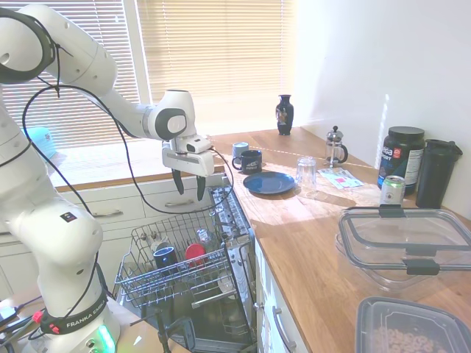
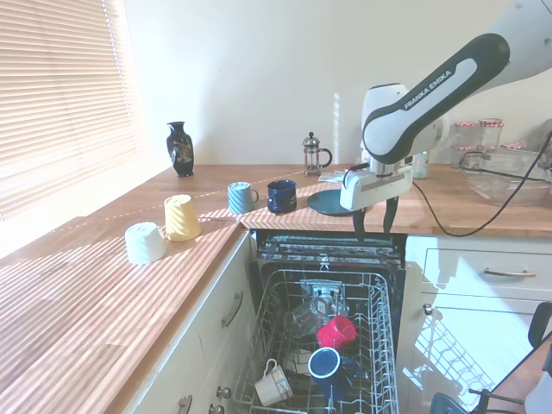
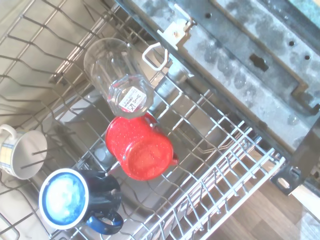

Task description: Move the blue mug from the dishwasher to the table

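**Mug still racked, gripper empty above it**

While the gripper [image 1: 188, 183] hangs with its two dark fingers spread and nothing between them, it sits left of centre in the first exterior view, above the rear of the pulled-out rack and clear of everything in it. Below it, in the lower left of that view, the blue mug [image 1: 165, 257] stands in the dishwasher [image 1: 193, 294] rack mouth-up, just beside a red mug [image 1: 194, 254].

Judged from this, the task has barely begun: the mug is not grasped or lifted, and the table [image 1: 309, 228] awaits it.

In the wrist view the blue mug [image 3: 80, 201] sits at lower left: glossy dark navy outside, bright blue inside, with a rounded loop handle. The red mug [image 3: 140, 153] near centre looks speckled like enamel. A clear ribbed glass [image 3: 116, 75] lies on its side above it, and a white mug [image 3: 20, 150] shows at the left edge. The rack is thin grey wire; the table is warm plank-grained wood.
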